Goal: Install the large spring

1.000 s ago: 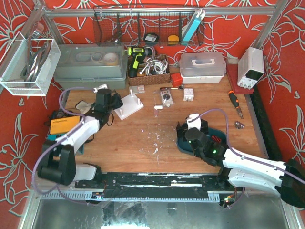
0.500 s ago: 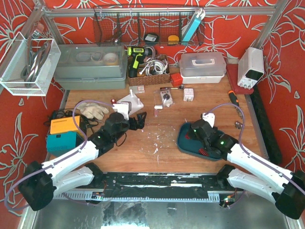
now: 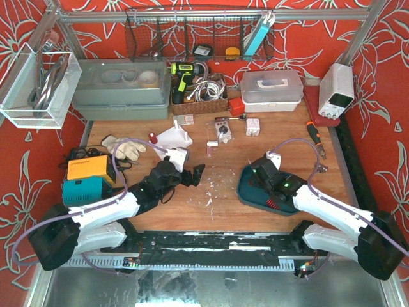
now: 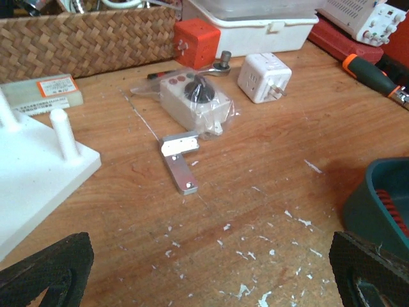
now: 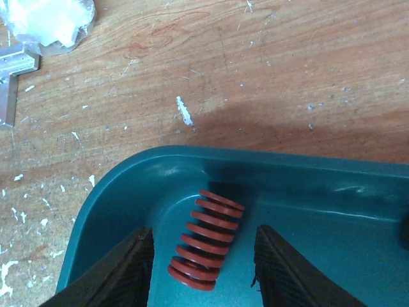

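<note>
Judging from these views, the job is at its first step: the spring (image 5: 206, 242) has not left its tray (image 5: 268, 163), and it has not been installed.

The red coil lies on its side on the floor of the teal tray, close to the curved near-left wall, tilted a little across the view. The right end effector (image 5: 202, 233) is down inside the tray with one finger on each side of the coil. A thin strip of tray floor shows between each finger and the spring, so the jaws bracket it loosely and do not grip it. The spring rests on the tray and is not lifted.

The left end effector (image 4: 204, 275) is fully released and carries nothing. It hangs low over the worktop (image 4: 255, 211), and its two dark fingertips show only at the bottom corners of its wrist view. Just to its left stands a white block (image 4: 32, 173) with upright pegs (image 4: 64, 131). One of those pegs is probably where the spring belongs, though the pictures do not confirm this. Another red spring sits on the left peg.

Still to do, as I judge it: clamp the coil, lift it clear of the tray wall, carry it across the worktop, and seat it on its mount.
</note>
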Available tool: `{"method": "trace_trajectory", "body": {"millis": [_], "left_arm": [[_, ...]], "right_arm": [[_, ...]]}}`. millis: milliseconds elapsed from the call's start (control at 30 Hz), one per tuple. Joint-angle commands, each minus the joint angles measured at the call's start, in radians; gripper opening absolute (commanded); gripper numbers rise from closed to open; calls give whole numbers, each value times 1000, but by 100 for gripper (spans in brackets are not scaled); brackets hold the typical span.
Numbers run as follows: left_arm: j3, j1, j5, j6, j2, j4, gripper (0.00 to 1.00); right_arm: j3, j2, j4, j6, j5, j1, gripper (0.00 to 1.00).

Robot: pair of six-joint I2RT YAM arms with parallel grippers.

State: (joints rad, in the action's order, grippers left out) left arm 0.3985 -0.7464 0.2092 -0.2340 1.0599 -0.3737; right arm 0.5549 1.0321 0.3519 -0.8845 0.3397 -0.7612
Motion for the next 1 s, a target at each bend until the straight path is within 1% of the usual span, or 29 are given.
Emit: {"method": "trace_trajectory", "body": {"millis": [0, 233, 467, 667, 967], "left_arm": [[11, -4, 28, 32, -9, -50, 100], [8, -4, 30, 27, -37, -46, 100], [13, -4, 33, 24, -46, -34, 100], [12, -4, 36, 22, -52, -29, 100], [15, -4, 48, 19, -56, -19, 100]], "right_arm": [[-18, 51, -62, -60, 28, 9, 47], [-53, 105, -126, -94, 5, 20, 46], [-55, 144, -131, -109, 16, 20, 48], [-50, 222, -172, -103, -60, 20, 49], [-19, 362, -105, -127, -50, 20, 48]]}}
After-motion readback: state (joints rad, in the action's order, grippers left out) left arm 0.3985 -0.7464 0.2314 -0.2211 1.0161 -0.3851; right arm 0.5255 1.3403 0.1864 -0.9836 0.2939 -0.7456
